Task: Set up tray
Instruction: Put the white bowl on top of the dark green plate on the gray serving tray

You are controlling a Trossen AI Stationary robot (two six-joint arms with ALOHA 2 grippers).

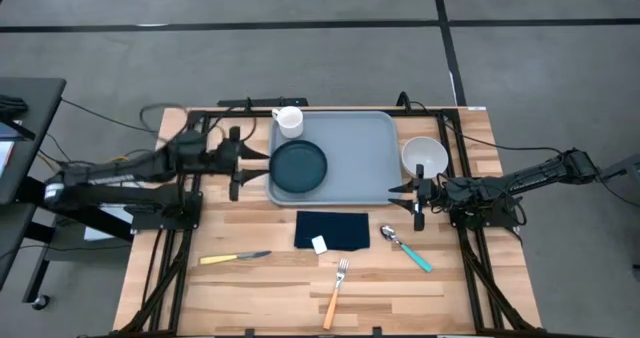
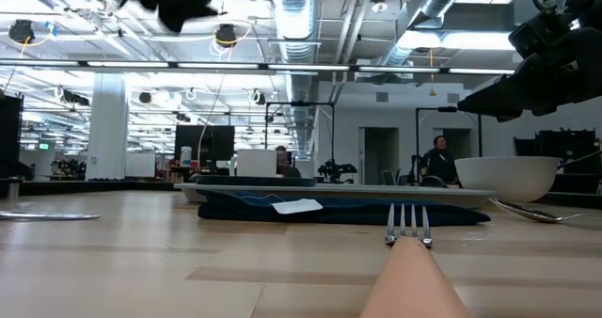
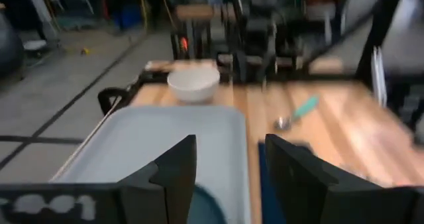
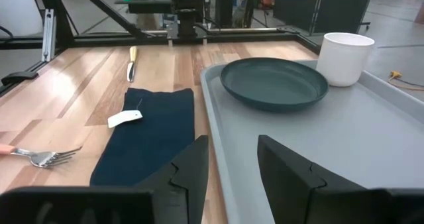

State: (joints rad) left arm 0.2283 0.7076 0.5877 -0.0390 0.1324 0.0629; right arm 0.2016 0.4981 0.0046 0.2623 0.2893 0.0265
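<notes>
Hiding part of the tray (image 2: 329, 190) in the low view, the navy napkin (image 2: 343, 210) lies before it. Tray sits at the wooden worktop's (image 1: 270, 278) far edge, between the left gripper (image 1: 237, 163) and right gripper (image 1: 412, 200), both with jaws released; a blurred person (image 2: 438, 160) stands in the room behind.

Smooth plastic on pale wood
The tray (image 1: 365, 148) looks matt plastic, the surface (image 1: 260, 278) grained wood, the napkin (image 1: 332, 229) soft cloth

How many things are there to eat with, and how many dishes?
Cutlery: 3 (knife, fork, spoon)
Dishes: 3 (plate, cup, bowl)
Tray: 1
Napkin: 1
Total: 8
</notes>
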